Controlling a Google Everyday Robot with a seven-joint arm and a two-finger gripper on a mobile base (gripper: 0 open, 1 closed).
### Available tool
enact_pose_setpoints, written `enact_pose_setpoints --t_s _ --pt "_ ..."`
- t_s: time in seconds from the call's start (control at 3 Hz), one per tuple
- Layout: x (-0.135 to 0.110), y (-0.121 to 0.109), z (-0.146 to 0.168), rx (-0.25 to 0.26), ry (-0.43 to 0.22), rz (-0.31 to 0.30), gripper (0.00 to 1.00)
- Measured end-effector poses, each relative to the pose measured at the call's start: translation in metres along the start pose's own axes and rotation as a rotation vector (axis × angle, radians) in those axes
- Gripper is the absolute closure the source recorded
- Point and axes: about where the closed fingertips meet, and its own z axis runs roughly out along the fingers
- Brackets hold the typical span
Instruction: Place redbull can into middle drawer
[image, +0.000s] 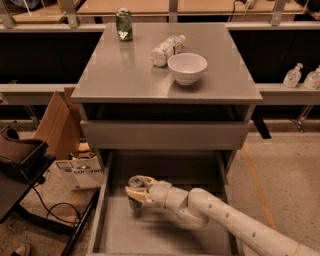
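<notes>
The redbull can (135, 199) stands upright inside the pulled-out middle drawer (165, 232), on the left part of its floor; its shiny top shows at the gripper. My gripper (136, 189) reaches in from the lower right on a white arm (225, 220) and its fingers are opening around the can's upper part. The can's base seems to be at or just above the drawer floor. The can's lower side is in shadow.
A closed drawer's plain front panel (165, 134) is above the open one. On the cabinet top (125, 75) stand a green can (123, 24), a lying plastic bottle (166, 49) and a white bowl (187, 67). Cardboard boxes (70, 150) and cables lie on the floor to the left.
</notes>
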Motion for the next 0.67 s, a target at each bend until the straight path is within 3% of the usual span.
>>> enact_pose_setpoints --t_s 0.33,0.67 --pt "-0.0003 0.0012 0.0013 -0.003 0.000 0.000 0.12" --pt "-0.0006 0.0023 0.0024 -0.006 -0.001 0.000 0.00"
